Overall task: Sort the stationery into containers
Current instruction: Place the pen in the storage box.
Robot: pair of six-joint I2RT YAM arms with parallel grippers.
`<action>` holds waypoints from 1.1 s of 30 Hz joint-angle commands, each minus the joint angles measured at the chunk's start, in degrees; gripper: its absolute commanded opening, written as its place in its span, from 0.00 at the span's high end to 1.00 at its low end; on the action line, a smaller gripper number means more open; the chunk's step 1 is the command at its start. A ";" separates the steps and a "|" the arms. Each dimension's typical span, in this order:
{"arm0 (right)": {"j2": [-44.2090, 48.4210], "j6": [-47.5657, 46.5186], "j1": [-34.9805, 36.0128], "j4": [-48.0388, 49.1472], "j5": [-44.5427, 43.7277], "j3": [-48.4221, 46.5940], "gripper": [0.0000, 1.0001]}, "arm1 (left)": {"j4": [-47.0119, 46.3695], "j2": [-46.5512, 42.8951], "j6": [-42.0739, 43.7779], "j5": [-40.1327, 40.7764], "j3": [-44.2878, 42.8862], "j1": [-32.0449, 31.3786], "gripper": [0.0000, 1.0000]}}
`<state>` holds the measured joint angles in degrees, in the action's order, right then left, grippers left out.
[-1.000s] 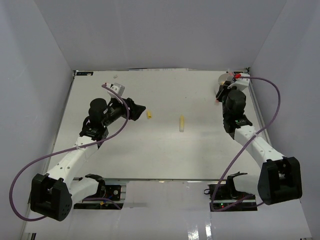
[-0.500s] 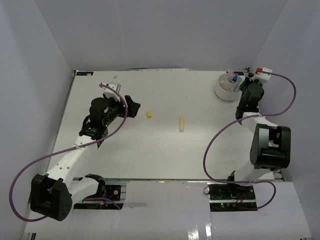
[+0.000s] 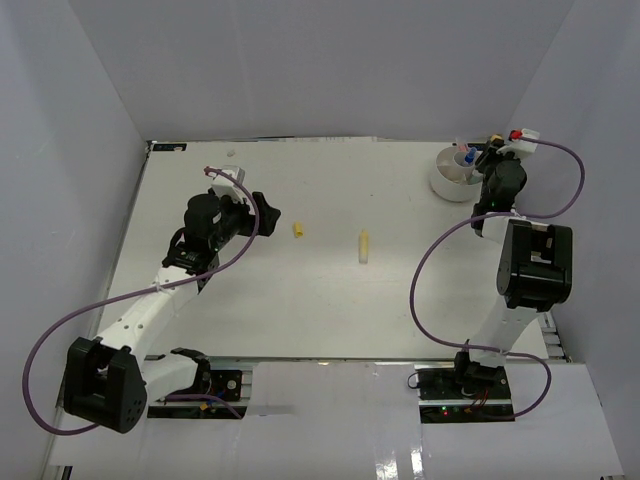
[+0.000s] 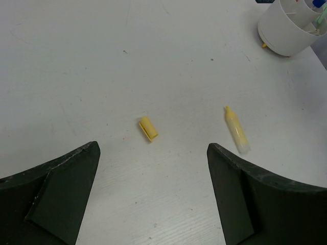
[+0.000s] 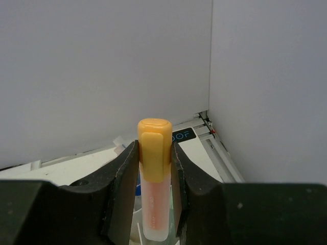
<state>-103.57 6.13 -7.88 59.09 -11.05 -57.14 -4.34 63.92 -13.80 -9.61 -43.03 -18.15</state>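
While right gripper (image 5: 153, 168) is clenching orange highlighter (image 5: 153, 178) upright over tub (image 3: 452, 177), several items are already standing inside. Left gripper (image 4: 153, 168) is hovering released; yellow cap (image 4: 148, 128) and yellow highlighter (image 4: 236, 130) are lying mid-table, awaiting sorting.

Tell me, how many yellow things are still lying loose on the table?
2. A small yellow cap lies ahead of the left gripper, and a yellow highlighter lies further right. Something tiny and yellow peeks from under the white tub; more may be hidden.
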 commanded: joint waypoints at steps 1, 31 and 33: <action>-1.28 1.51 -0.21 5.42 1.47 -2.10 0.92 | 0.03 -0.03 0.71 0.55 -1.89 -0.22 0.04; -10.25 3.80 -2.05 7.53 5.69 1.60 0.82 | -3.22 -0.99 1.67 -0.68 0.22 -0.22 0.04; -10.43 4.06 -2.05 7.27 5.43 1.77 0.78 | -3.31 -1.08 1.76 -0.68 0.22 -0.22 0.03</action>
<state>-113.21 9.93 -9.54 63.18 -5.52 -55.37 -6.20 64.60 -12.69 -9.65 -43.00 -18.15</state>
